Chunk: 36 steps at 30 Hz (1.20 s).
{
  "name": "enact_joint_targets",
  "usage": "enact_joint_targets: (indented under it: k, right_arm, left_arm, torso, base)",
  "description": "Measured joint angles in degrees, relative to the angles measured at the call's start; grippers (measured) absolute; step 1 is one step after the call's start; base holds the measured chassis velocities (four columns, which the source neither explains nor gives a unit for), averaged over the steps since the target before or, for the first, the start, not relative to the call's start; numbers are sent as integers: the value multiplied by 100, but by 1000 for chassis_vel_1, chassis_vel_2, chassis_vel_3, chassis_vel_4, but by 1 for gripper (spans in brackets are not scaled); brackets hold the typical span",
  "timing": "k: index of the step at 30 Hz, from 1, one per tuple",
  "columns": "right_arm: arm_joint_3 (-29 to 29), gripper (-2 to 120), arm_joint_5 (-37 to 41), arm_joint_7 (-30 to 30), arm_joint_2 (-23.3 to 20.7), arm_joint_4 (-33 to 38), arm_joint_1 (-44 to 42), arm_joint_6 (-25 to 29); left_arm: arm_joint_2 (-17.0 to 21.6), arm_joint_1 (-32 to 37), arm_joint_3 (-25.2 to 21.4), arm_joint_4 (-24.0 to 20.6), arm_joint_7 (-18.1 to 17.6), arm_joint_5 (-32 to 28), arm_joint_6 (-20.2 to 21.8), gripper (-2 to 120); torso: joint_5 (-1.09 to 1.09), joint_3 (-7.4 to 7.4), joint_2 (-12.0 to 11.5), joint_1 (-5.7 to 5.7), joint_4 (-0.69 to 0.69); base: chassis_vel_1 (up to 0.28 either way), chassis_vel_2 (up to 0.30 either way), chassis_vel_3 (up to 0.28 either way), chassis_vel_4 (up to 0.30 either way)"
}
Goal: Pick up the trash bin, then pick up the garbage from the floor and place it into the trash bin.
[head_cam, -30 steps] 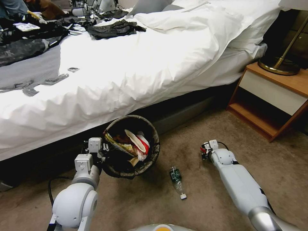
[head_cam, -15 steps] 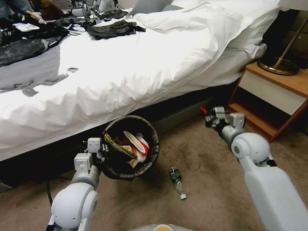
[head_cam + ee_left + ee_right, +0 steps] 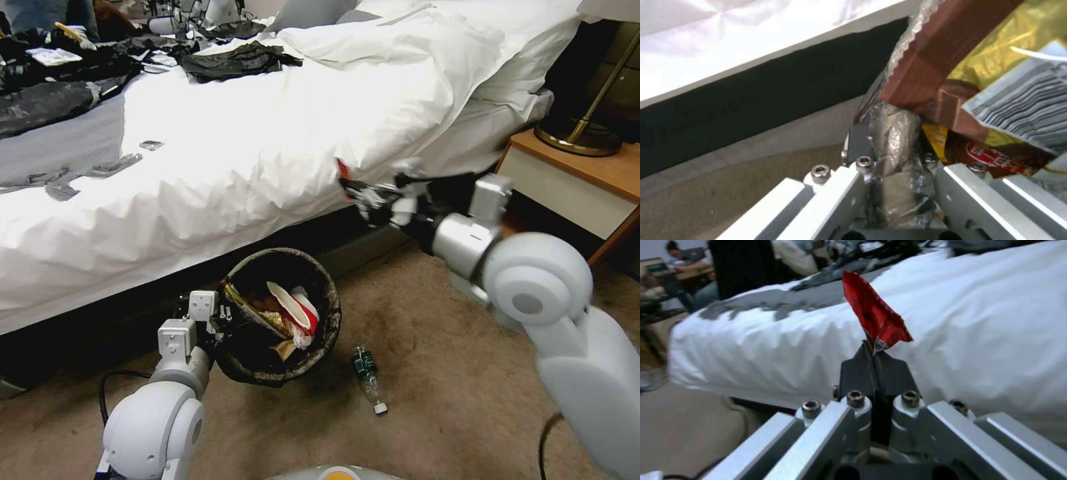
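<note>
The trash bin [image 3: 331,301], lined with a dark bag, hangs tilted just off the carpet beside the bed. My left gripper [image 3: 217,321] is shut on its near-left rim; the left wrist view shows the gripper [image 3: 889,143] clamping the bag-covered rim [image 3: 896,126]. Red-and-white cartons [image 3: 300,308] and snack wrappers [image 3: 996,66] lie inside. My right gripper [image 3: 360,190] is raised in front of the bed's edge, above and right of the bin, shut on a small red wrapper [image 3: 343,171]. In the right wrist view the wrapper [image 3: 876,318] sticks out beyond the gripper [image 3: 873,355]. A clear plastic bottle [image 3: 369,380] lies on the floor.
The bed with its white duvet [image 3: 267,147] spans the back, with dark clothes [image 3: 233,60] on it. A wooden nightstand [image 3: 587,193] with a lamp base [image 3: 577,137] stands at the right. A black cable [image 3: 113,383] loops beside my left arm, part of the arm.
My right arm has risen from the floor and swung left with the red wrapper, from beside the nightstand to the bed's edge above the bin. The bin has shifted slightly.
</note>
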Motion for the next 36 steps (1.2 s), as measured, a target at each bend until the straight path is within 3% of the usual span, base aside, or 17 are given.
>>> enact_joint_targets:
  k: [3, 9, 23, 36]
  right_arm:
    - [-817, 0, 389, 253, 346, -151, 404, 2]
    - [-1577, 0, 435, 367, 625, -402, 580, 4]
    - [-1802, 0, -43, 313, 445, -602, 35, 8]
    - [-1657, 0, -657, -20, 86, -603, -235, 13]
  left_arm:
    - [-10, 0, -24, -15, 15, 7, -14, 0]
    - [9, -10, -81, -15, 22, 6, -35, 0]
    - [-3, -95, -65, 5, 10, -6, -55, 0]
    - [25, 50, -48, -488, -161, -19, 113, 0]
  torso:
    - [-1, 0, 0, 0, 0]
    - [-2, 0, 0, 0, 0]
    - [0, 0, 0, 0, -2]
    - [1, 0, 0, 0, -1]
  base:
    - [0, 0, 0, 0]
    - [0, 0, 0, 0]
    - [0, 0, 0, 0]
    - [0, 0, 0, 0]
